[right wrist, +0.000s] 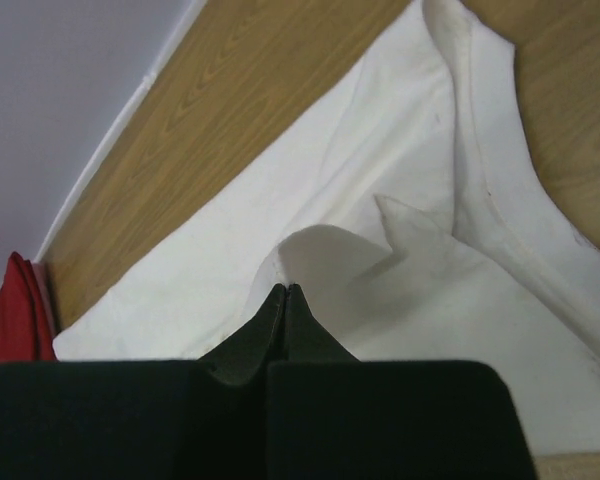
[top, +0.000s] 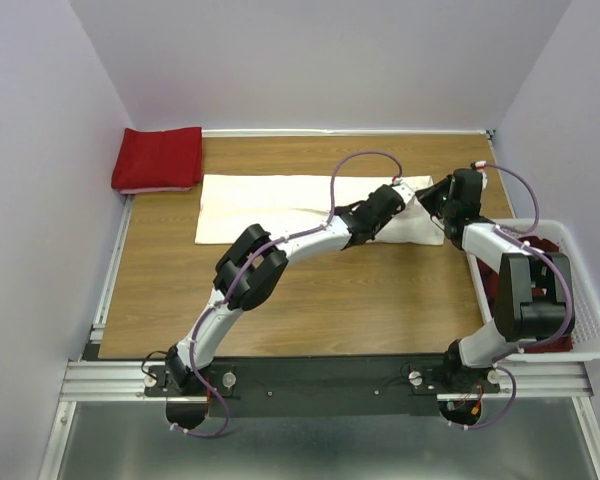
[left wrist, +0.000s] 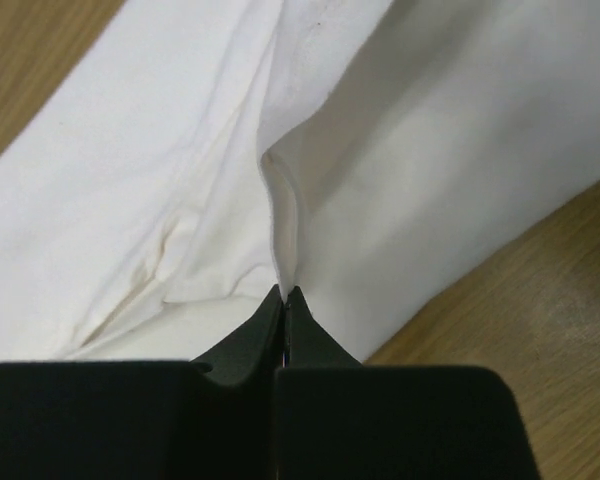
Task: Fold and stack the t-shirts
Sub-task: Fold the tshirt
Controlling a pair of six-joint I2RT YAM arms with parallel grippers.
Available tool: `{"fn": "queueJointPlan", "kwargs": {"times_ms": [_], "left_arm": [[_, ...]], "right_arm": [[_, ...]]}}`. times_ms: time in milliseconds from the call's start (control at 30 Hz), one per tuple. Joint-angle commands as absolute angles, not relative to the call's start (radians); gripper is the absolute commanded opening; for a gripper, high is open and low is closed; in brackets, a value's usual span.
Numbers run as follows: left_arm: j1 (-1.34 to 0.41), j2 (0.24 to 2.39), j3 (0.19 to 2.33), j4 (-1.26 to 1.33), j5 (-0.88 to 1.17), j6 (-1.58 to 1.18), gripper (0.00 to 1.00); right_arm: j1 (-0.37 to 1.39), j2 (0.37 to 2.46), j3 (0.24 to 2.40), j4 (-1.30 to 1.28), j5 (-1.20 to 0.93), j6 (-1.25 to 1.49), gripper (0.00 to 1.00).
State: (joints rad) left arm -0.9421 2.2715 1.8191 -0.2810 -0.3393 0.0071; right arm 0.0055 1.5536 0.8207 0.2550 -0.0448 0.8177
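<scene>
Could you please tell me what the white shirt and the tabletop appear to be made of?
The white t-shirt looks like soft matte cloth, likely cotton: it creases and shows stitched hems. The tabletop has a wood-grain surface with a faint sheen, possibly laminate.

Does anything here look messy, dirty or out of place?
Only the cream-white t-shirt: faint yellowish marks run along a crease, and its right end is bunched into a peak where the left claw and right claw pinch it.
</scene>
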Motion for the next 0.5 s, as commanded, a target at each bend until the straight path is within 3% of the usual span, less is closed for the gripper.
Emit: {"fn": "queueJointPlan", "kwargs": {"times_ms": [0,467], "left_arm": [[-0.899,2.276,1.879,-0.261,-0.417,0.063,0.04],[-0.813,2.347,1.959,-0.186,-0.433,0.140,0.04]], "right_arm": [[0.005,1.615,0.896,0.239,-0.066,0.769,0.01],[0.005,1.741,1.029,0.236,-0.135,0.713,0.01]]}}
